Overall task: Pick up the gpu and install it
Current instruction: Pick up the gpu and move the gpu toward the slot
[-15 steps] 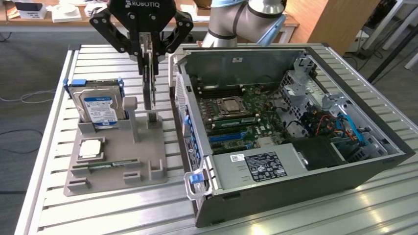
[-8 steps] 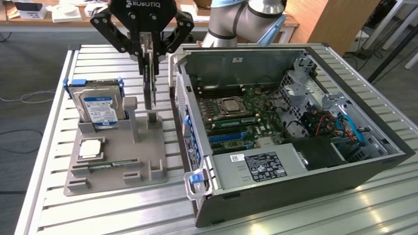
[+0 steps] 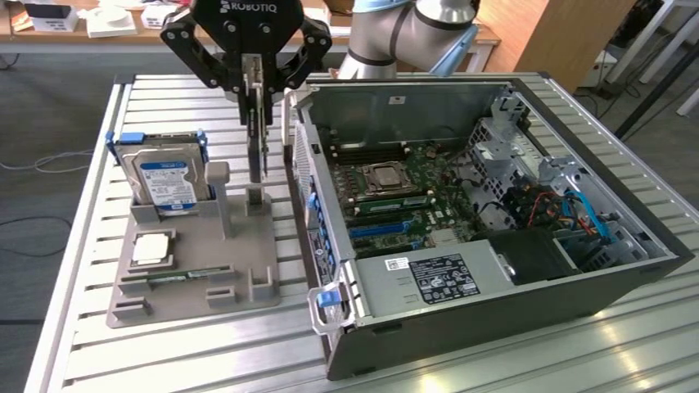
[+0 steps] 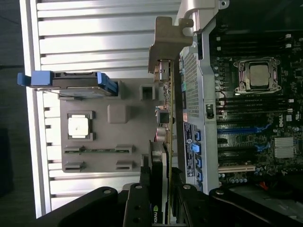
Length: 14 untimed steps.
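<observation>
1. My end effector (image 3: pixel 254 98), upper left of the exterior frame, is pinching the gpu (image 3: pixel 258 151) by its top edge.
2. The gpu hangs straight below me, edge-on with its long axis level. Its lower edge is well above the grey stand (image 3: pixel 186 303) on the table (image 3: pixel 164 352), just left of the open computer case (image 3: pixel 459 327).
3. "ROBOTIQ" is readable on my housing; the case's label is too small to read.

- We see the gripper (image 4: pixel 160 198) clamped on the graphics card (image 4: pixel 164 118), a finger (image 4: pixel 137 203) against each face, with the card edge-on to us.
- The card hangs over the grey holder (image 4: pixel 128 137), just beside the open computer case (image 4: pixel 201 71).
- The holder carries a hard drive (image 4: pixel 71 85), a processor chip (image 4: pixel 78 126) and a memory stick (image 4: pixel 97 150).
- The holder rests on a slatted table (image 4: pixel 94 28).
</observation>
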Tool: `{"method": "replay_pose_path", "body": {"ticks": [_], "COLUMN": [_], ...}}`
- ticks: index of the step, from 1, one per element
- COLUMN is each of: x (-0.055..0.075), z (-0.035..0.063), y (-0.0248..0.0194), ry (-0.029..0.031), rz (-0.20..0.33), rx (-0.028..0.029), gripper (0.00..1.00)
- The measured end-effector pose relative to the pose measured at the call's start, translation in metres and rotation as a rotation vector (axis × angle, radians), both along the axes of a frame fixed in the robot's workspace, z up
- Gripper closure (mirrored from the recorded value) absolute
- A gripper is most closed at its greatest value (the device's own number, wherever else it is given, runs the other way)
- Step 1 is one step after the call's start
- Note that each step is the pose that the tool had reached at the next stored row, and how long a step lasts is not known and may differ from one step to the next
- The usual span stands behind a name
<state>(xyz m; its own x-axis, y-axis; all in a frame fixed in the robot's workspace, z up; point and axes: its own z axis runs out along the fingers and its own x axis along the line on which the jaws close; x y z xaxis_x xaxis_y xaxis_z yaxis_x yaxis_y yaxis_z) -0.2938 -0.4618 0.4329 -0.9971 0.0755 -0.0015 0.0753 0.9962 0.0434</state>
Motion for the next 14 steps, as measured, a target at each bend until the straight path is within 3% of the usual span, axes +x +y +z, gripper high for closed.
{"method": "replay_pose_path", "body": {"ticks": [14], "x": [0.023], "z": [-0.0006], "y": [0.0018], "ry": [-0.0001], "rz": [0.0], "rx": [0.0], "gripper": [0.73]}}
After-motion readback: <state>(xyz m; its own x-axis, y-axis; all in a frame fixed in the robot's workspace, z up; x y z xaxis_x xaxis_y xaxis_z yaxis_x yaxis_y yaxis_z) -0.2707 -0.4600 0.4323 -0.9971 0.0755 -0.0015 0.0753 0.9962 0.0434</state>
